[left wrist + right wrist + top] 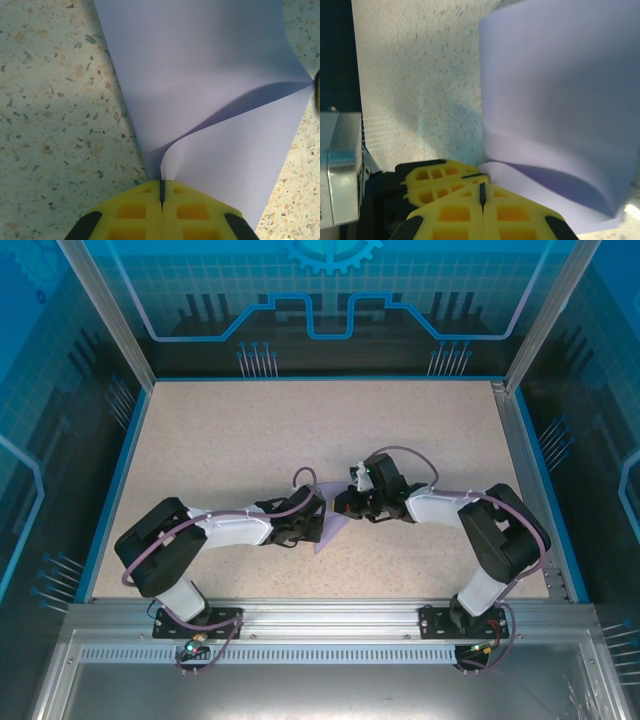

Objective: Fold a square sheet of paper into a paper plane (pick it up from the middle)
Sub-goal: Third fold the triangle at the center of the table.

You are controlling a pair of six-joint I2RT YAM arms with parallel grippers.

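Speckled beige desk lies under blue-lit panels, and both my arms reach in toward its middle, a little to the near side.

My left end effector is closed tight, its yellow fingers meeting in a thin seam. An edge of the square sheet of paper curls down into that seam, so I judge it pinched there. My right end effector is closed just as tight, and a curl of the lavender sheet runs in at its tips. I read that as a grip too. The two end effectors sit close together, nearly facing each other, with the paper between them and spreading slightly nearer than both.

Outward from the pinch points, the sheet bows into a soft loop, one layer arching over another with shadow beneath. Part of it rests on the desk and part stands lifted.

I see the near end of the sheet already coming to a point, with a straight slanting folded edge. By my reckoning the pick-up is done and a corner is being folded over. Flattening that fold, turning in the other corner and shaping the wings all remain.
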